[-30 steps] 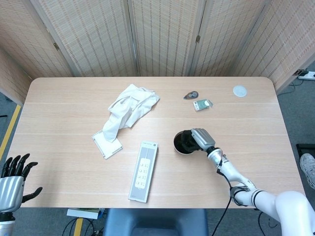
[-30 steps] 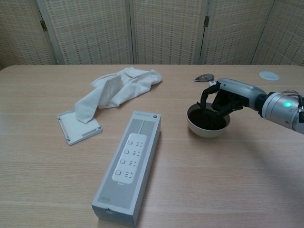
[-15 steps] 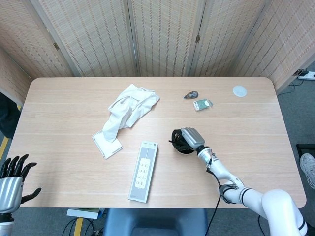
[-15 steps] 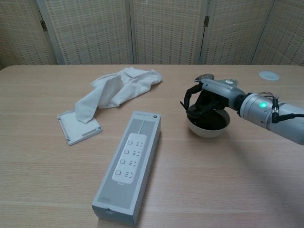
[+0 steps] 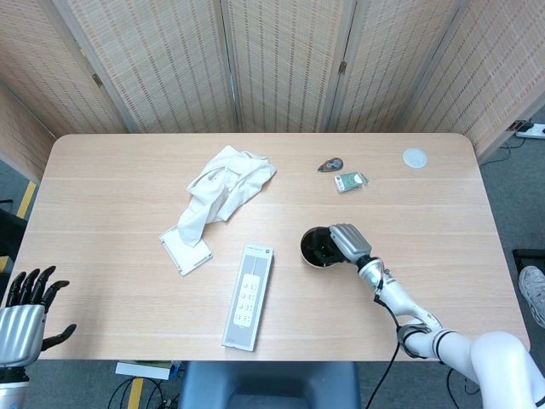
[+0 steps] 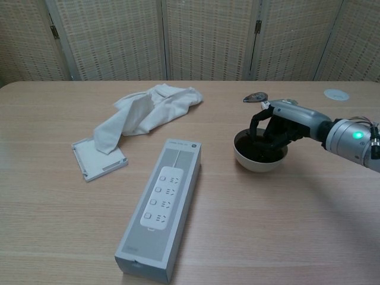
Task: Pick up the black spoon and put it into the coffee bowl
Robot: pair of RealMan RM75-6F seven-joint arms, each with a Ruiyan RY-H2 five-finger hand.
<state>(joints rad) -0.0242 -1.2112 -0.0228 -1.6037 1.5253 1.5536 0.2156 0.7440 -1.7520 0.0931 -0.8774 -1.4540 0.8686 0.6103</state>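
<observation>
the right hand [image 6: 279,127] hangs directly over the coffee bowl [image 6: 260,155], which sits on the counter [image 5: 128,170] about midway between the near and far edges, right of the middle; its dark fingers [image 6: 256,126] curl down past the rim into the bowl's dark inside; from where i stand i cannot tell whether they are grasping the black spoon or have let it go, because spoon, fingers and the bowl's contents are all the same dark colour and run together in both views; i cannot pick the spoon out anywhere else on the counter, so my guess is it is either in those fingers or already lying in the bowl.

judged that way, the task looks nearly done; the carrying seems finished, and what is left is the release, if it has not happened, and lifting the hand clear without tipping the bowl.

the left hand [image 5: 24,308] hangs off the near left corner of the counter, fingers spread and holding nothing.

elsewhere on the counter: a long grey box [image 6: 160,208] near the middle of the near edge; a white cloth [image 6: 148,113] draped over a flat white tray [image 6: 98,157] further left; a small teardrop-shaped thing [image 5: 330,164] and a little packet [image 5: 350,181] toward the far edge; a white disc [image 5: 415,157] near the far right corner.
</observation>
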